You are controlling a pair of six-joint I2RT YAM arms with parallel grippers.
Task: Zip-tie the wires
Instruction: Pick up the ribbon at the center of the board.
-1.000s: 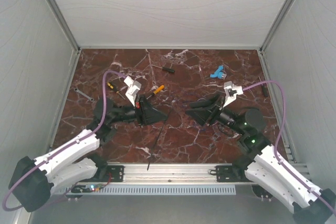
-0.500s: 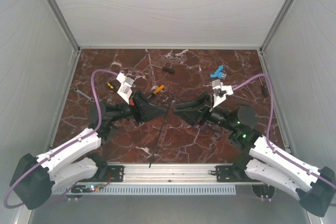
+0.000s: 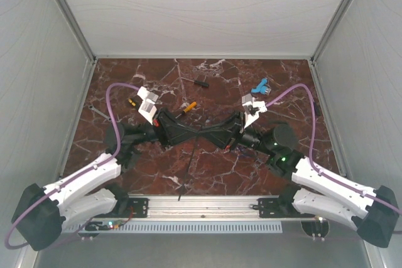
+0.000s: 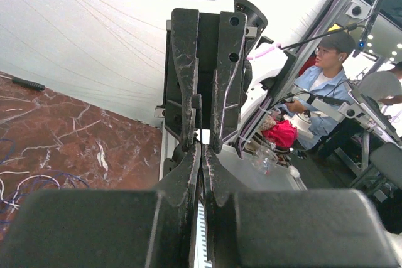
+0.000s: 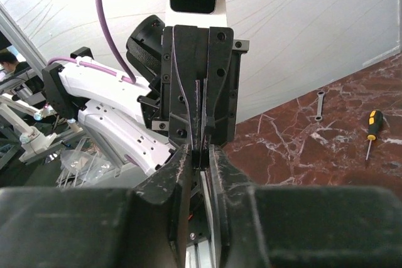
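Observation:
My left gripper [image 3: 198, 135] and right gripper [image 3: 206, 135] meet tip to tip above the middle of the table. The left gripper [image 4: 202, 150] is shut on a thin black zip tie [image 3: 187, 171], which hangs down toward the near rail. The right gripper [image 5: 201, 152] faces it, its jaws nearly closed with a small black piece of the tie filling the gap at the tips. The wires [image 4: 25, 186], thin purple and whitish loops, lie on the marble beneath the right gripper.
An orange-handled screwdriver [image 3: 190, 105] and a black-handled one [image 3: 201, 83] lie beyond the grippers. A yellow-and-black screwdriver [image 3: 132, 102] and a small wrench [image 3: 99, 113] lie at the left. A blue piece [image 3: 259, 86] lies at the back right. An aluminium rail [image 3: 201, 204] runs along the near edge.
The right gripper has moved left to the left gripper, which has hardly moved. Their tips now touch at the zip tie, and the right jaws have narrowed.

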